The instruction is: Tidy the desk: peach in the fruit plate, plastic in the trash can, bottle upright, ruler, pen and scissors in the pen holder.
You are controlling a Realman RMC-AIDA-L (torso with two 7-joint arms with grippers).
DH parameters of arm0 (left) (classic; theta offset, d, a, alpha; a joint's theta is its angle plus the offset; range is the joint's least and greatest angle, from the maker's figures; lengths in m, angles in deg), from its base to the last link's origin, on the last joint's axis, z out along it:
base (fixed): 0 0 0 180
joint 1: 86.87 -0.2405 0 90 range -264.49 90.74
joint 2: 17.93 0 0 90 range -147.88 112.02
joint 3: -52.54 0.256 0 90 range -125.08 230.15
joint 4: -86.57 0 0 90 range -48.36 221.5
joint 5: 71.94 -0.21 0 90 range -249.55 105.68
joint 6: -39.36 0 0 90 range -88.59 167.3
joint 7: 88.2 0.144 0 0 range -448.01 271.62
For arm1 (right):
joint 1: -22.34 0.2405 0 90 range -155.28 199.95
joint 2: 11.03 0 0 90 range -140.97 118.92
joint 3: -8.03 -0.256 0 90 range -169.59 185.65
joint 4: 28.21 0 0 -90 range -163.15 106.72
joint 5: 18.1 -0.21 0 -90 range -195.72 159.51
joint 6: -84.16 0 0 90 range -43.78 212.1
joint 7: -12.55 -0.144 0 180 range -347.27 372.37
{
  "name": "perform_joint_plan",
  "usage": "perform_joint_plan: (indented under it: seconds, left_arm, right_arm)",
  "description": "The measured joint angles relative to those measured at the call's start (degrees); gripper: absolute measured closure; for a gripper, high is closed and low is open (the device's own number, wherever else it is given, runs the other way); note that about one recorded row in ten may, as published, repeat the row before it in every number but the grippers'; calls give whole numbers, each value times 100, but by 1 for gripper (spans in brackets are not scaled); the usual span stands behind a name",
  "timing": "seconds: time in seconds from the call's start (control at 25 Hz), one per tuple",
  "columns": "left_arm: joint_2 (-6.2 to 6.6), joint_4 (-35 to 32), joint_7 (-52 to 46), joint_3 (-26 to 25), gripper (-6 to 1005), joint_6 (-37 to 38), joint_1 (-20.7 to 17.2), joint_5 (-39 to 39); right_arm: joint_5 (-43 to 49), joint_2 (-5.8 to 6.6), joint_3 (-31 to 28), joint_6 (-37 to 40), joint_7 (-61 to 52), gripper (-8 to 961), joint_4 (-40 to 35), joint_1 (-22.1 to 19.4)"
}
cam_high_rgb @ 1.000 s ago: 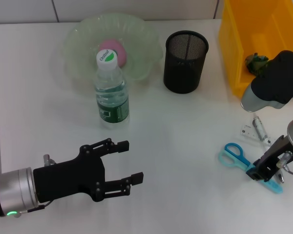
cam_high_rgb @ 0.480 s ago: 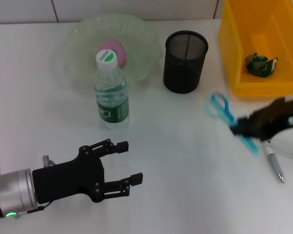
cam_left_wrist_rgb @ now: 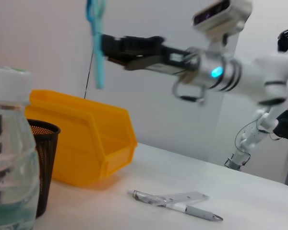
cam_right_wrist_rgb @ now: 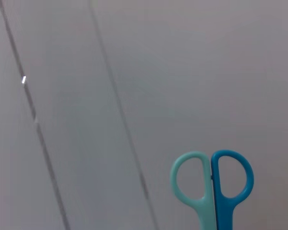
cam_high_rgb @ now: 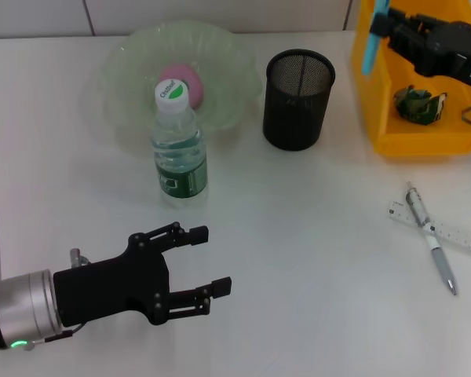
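My right gripper (cam_high_rgb: 388, 28) is raised at the far right, above the yellow trash can (cam_high_rgb: 381, 110), and is shut on the blue scissors (cam_high_rgb: 374, 39), which hang upright from it (cam_left_wrist_rgb: 95, 43) (cam_right_wrist_rgb: 212, 184). Crumpled plastic (cam_high_rgb: 418, 104) lies in the trash can. The peach (cam_high_rgb: 180, 78) rests in the green fruit plate (cam_high_rgb: 125, 63). In front of the plate the bottle (cam_high_rgb: 177, 145) stands upright. The black mesh pen holder (cam_high_rgb: 298, 98) stands between plate and can. The pen (cam_high_rgb: 430, 247) lies across the ruler (cam_high_rgb: 459, 239) at the right. My left gripper (cam_high_rgb: 212, 261) hovers open near the front left.
The left wrist view shows the bottle (cam_left_wrist_rgb: 7, 158) close by, the pen holder (cam_left_wrist_rgb: 45, 163) behind it, the trash can (cam_left_wrist_rgb: 86, 139), and the pen (cam_left_wrist_rgb: 182, 208) with the ruler (cam_left_wrist_rgb: 185, 196) on the white desk.
My right gripper has lifted the scissors off the desk and carried them up and back to above the trash can. The pen and ruler now lie uncovered. The left arm has not moved.
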Motion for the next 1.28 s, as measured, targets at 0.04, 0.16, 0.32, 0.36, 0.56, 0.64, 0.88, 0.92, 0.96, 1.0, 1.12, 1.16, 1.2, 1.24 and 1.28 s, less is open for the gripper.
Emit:
perform_joint_plan:
  seconds: [0.04, 0.16, 0.32, 0.36, 0.56, 0.64, 0.88, 0.92, 0.96, 1.0, 1.12, 1.16, 1.2, 1.24, 1.28]
  left_arm:
    - [-1, 0, 0, 0, 170, 1, 11, 0]
    - [-2, 0, 0, 0, 170, 6, 39, 0]
    - [-10, 0, 0, 0, 170, 12, 73, 2]
    - [-11, 0, 0, 0, 170, 12, 74, 3]
    - [-12, 0, 0, 0, 170, 13, 77, 8]
    - [-12, 0, 1, 0, 170, 13, 77, 8]
    - [-11, 0, 0, 0, 170, 13, 94, 8]
    - [-11, 0, 0, 0, 170, 13, 94, 8]
    - [-11, 0, 0, 0, 170, 13, 94, 8]
    - [-11, 0, 1, 0, 170, 12, 91, 8]
    - [-11, 0, 12, 0, 170, 16, 58, 8]
    - [-11, 0, 12, 0, 170, 19, 53, 7]
    - [-11, 0, 13, 0, 170, 21, 49, 7]
    - [-11, 0, 13, 0, 170, 21, 49, 7]
    - [-11, 1, 14, 0, 170, 23, 46, 7]
  right_arm:
    - [-255, 2, -137, -4, 498, 663, 618, 257]
    - [-487, 0, -475, -176, 1612, 649, 1907, 957]
    - [-510, -46, -671, -466, 2385, 631, 2724, 1559]
    - [-512, -51, -671, -496, 2461, 626, 2842, 1644]
    - [-537, -57, -670, -585, 2513, 603, 2986, 1744]
    - [-577, -60, -694, -586, 2518, 594, 2985, 1718]
    - [-604, -64, -702, -568, 2527, 567, 2955, 1630]
    - [-604, -64, -702, -568, 2527, 563, 2955, 1630]
    - [-605, -64, -702, -535, 2515, 558, 2940, 1610]
    - [-605, -58, -703, -486, 2475, 483, 2915, 1581]
    - [-349, 10, -579, -152, 1727, 325, 2264, 1237]
    - [-122, 33, -511, -90, 1350, 317, 1908, 1110]
    - [195, 51, -443, -35, 969, 308, 1500, 978]
    - [707, 68, -384, 55, 436, 300, 928, 831]
    - [1184, 74, -353, 160, -21, 292, 425, 710]
